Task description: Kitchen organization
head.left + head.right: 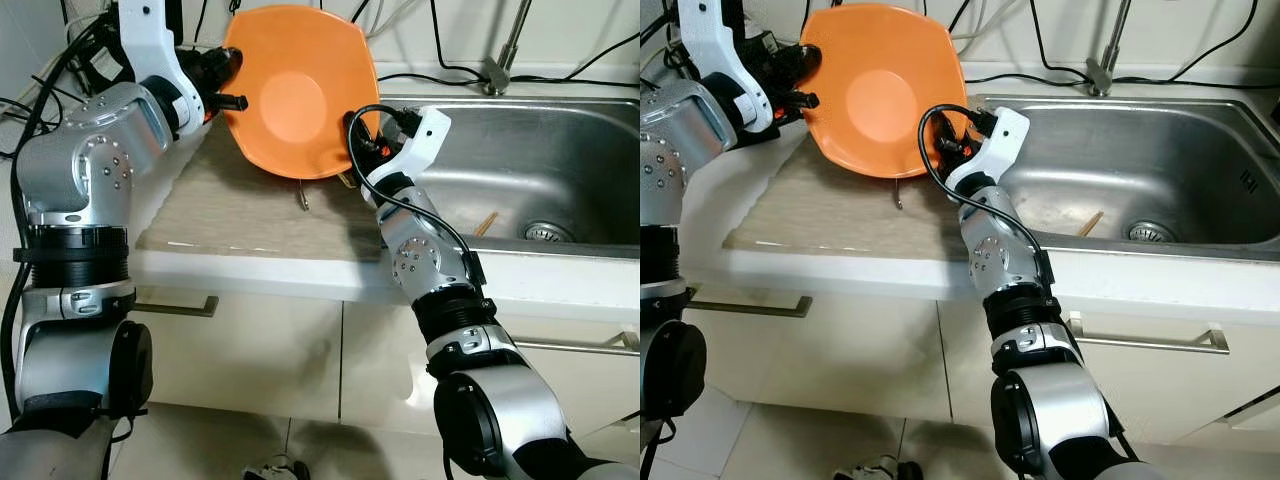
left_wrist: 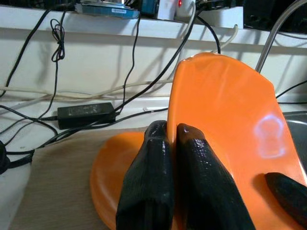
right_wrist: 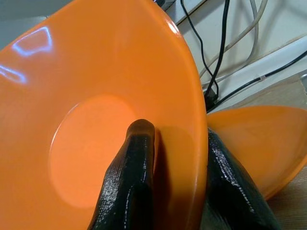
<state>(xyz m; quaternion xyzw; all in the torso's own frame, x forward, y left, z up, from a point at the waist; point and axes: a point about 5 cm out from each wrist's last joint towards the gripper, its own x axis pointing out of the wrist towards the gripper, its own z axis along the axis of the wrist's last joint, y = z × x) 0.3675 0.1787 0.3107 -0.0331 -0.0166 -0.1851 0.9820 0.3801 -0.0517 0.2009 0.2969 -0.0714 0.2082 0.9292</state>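
an orange plate [image 1: 300, 90] stands tilted up on edge above the table [image 1: 240, 215], its hollow face turned toward the camera and its long axis running roughly upright. the left gripper [image 1: 228, 82] clenches the plate's left rim, its jaws pressed close on the thin edge. the right gripper [image 1: 357, 130] grasps the lower right rim, one finger [image 3: 132, 172] on the inner face and the other behind. a second orange plate [image 3: 261, 143] lies flat behind. the steel sink [image 1: 545, 170] sits just beside on the right.

Glossy orange plastic plate [image 1: 300, 90] — brushed steel sink [image 1: 560, 160], matt woven mat [image 1: 250, 215]
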